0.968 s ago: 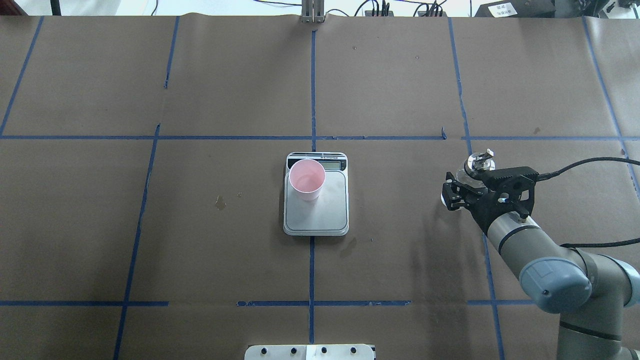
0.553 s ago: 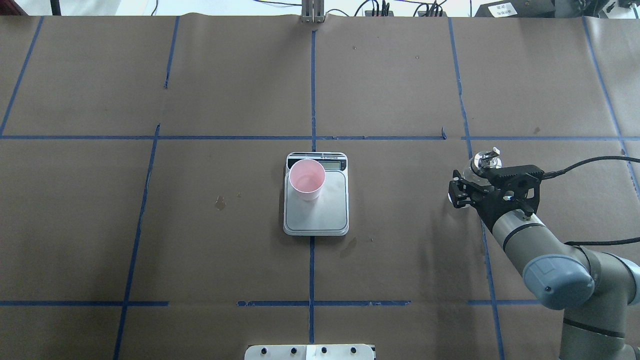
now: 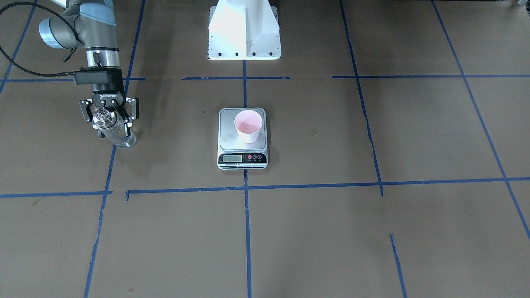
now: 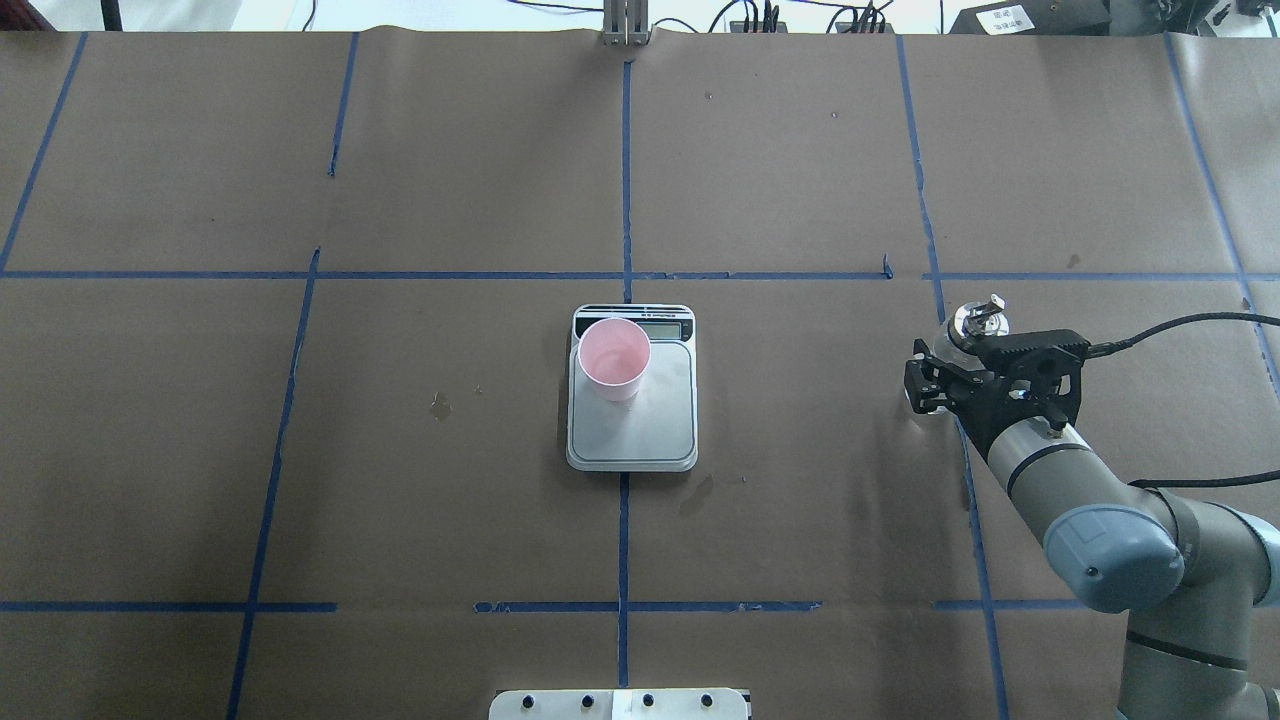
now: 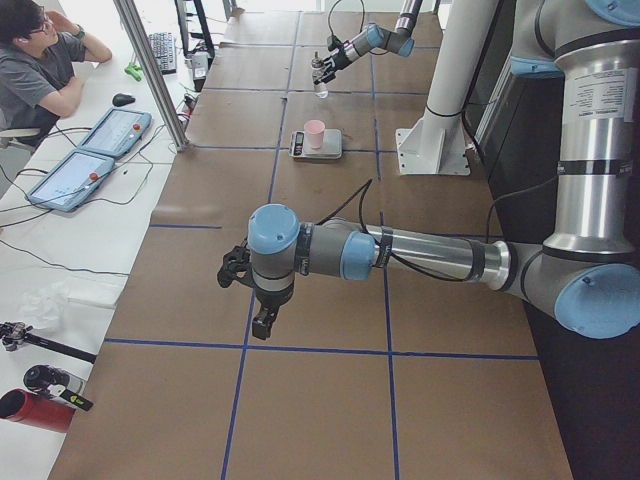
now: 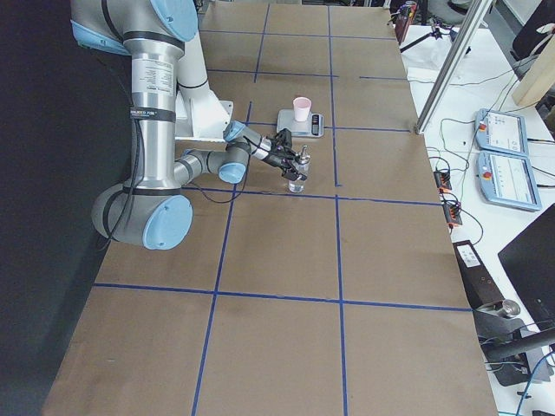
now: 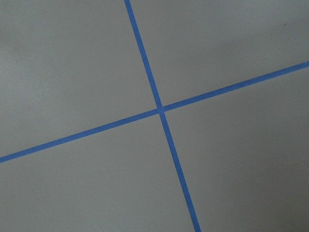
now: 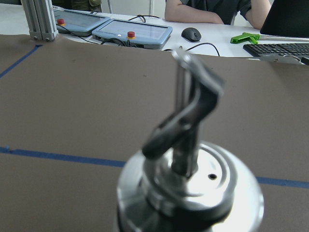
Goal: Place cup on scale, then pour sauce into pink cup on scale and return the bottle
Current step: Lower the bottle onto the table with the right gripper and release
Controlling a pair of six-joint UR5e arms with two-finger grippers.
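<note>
Tipping was your main worry here. Your right gripper (image 3: 112,126) was clamped on the small clear glass bottle with the metal pour spout (image 3: 122,140), at the robot's 3 o'clock from the flat steel-topped kitchen scale (image 4: 640,435) and well apart from it. I could not tell whether the bottle's base touched the brown paper-covered table (image 4: 800,500). Had you let go with it raised or leaning, the narrow glass would likely have toppled and leaked. Pulling back could also have snagged the collar or spout on the gripper. The pale pink tapered cup (image 4: 613,358) stood at the platform's 11 o'clock corner, near its edge. Whether your left gripper (image 5: 264,320) was apart or together, I could not tell.
</note>
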